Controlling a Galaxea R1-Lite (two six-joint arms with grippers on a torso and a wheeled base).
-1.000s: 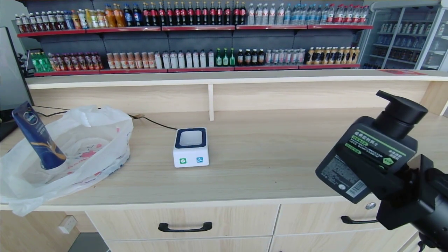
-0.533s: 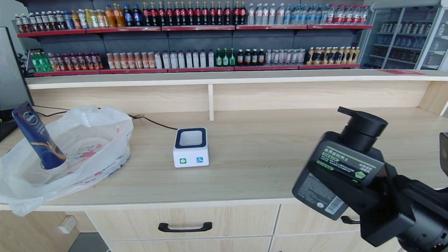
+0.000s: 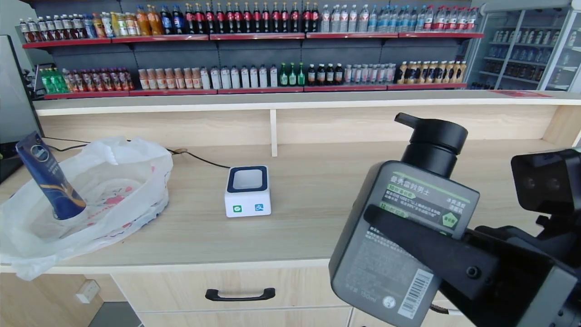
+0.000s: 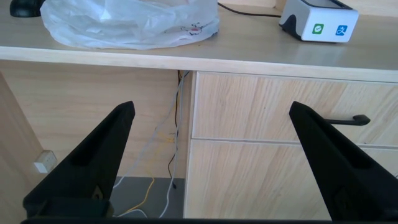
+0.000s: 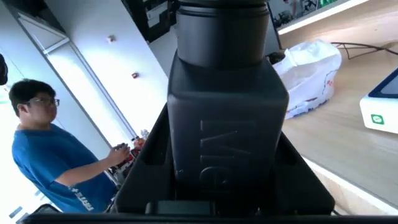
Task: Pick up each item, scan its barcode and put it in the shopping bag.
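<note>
While the tube (image 3: 47,181) already stands in the shopping bag (image 3: 113,181) at the tabletop's (image 3: 327,200) left end | our right claw (image 3: 386,222) pinches the bottle (image 3: 376,272) over the front edge | scanning at the scanner (image 3: 247,190) and bagging remain, we judge | left claw (image 4: 211,109) spread.

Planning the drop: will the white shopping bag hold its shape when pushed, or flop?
Probably floppy: the shopping bag lies crumpled, sagging over the counter edge. Its thin, translucent film looks light, so a push may slide it. The blue tube leaning inside may help keep its mouth open.
</note>
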